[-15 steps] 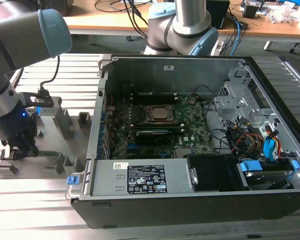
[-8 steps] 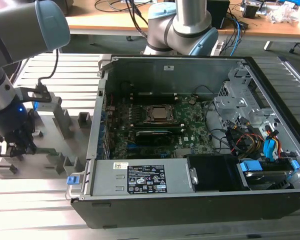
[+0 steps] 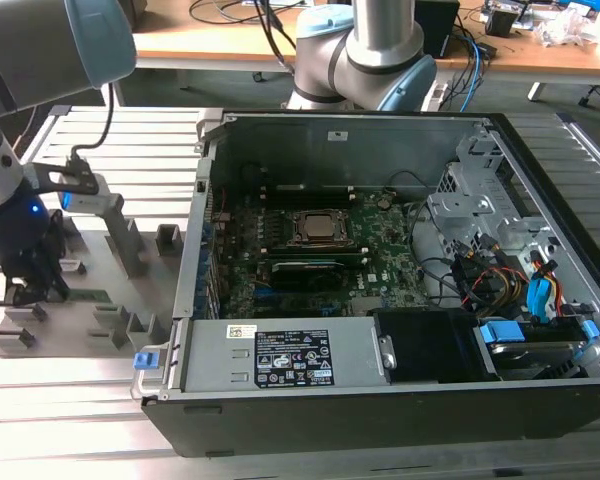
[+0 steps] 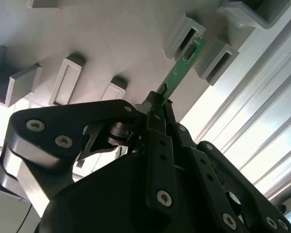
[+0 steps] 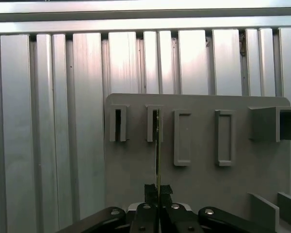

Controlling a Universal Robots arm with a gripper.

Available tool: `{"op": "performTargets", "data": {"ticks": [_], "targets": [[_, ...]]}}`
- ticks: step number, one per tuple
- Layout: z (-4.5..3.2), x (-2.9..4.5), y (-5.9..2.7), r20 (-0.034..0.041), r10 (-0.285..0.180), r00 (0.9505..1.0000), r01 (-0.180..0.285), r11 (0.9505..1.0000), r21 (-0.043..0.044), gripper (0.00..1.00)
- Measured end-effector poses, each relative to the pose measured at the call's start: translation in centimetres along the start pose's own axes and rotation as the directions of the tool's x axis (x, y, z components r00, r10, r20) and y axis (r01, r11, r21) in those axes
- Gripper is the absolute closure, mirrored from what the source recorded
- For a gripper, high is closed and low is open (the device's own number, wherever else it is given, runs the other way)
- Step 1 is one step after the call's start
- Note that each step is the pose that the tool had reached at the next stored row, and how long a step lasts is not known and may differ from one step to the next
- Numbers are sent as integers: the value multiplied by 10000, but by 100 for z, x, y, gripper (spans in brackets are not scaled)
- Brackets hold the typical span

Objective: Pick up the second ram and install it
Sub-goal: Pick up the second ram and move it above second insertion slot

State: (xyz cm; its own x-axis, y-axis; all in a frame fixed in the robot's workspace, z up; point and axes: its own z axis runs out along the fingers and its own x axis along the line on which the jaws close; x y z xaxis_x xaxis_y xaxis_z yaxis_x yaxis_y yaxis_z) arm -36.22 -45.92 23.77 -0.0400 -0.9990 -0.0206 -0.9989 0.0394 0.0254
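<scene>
At the exterior view's left, mid-height, the black two-finger gripper (image 3: 25, 285) was seen low over the flat grey holder plate (image 3: 65, 325), well apart from the open black computer case (image 3: 380, 425) w/ its green motherboard (image 3: 385, 270). In both wrist views the fingers (image 4: 155, 121) were closed narrow on the near end of the second ram (image 4: 184, 63) (image 5: 157, 145), a long thin green circuit-board stick. Its far end reached a grey plastic slotted block (image 4: 182, 34); seated vs. just beside couldn't be told.

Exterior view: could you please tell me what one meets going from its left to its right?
Gripper shut on the second ram → grey holder blocks → CPU socket → drive cage → blue cables
</scene>
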Motion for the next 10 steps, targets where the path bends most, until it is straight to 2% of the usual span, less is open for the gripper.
{"op": "performTargets", "data": {"ticks": [10], "targets": [[-235,-5,6,0,-1,10000,1,10000,0,86]]}}
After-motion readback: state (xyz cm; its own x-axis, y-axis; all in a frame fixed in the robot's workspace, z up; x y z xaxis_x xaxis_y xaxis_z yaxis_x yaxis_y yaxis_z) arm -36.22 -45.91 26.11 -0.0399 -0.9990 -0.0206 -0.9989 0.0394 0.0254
